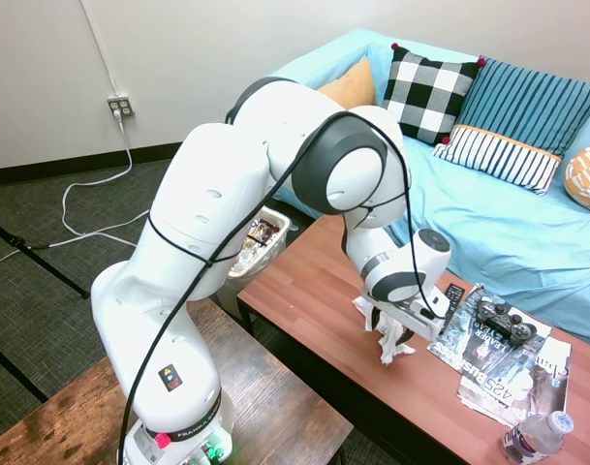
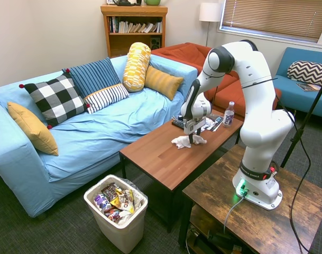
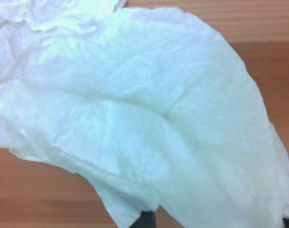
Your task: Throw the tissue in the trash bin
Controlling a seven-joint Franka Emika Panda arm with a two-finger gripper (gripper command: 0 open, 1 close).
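The crumpled white paper tissue (image 2: 186, 141) lay on the reddish-brown wooden counter (image 2: 166, 156), directly beneath the white arm's two-finger end effector (image 2: 191, 138). The end effector pointed downward at the wad; the tissue (image 1: 389, 344) bulged out on either side of the fingers. Whether the fingers had closed on the tissue could not be determined. In the wrist view the tissue (image 3: 135, 118) filled nearly the whole field. The small whitish rectangular plastic-lined trash bin (image 2: 117, 228) stood on the floor beyond the counter's end, well apart.
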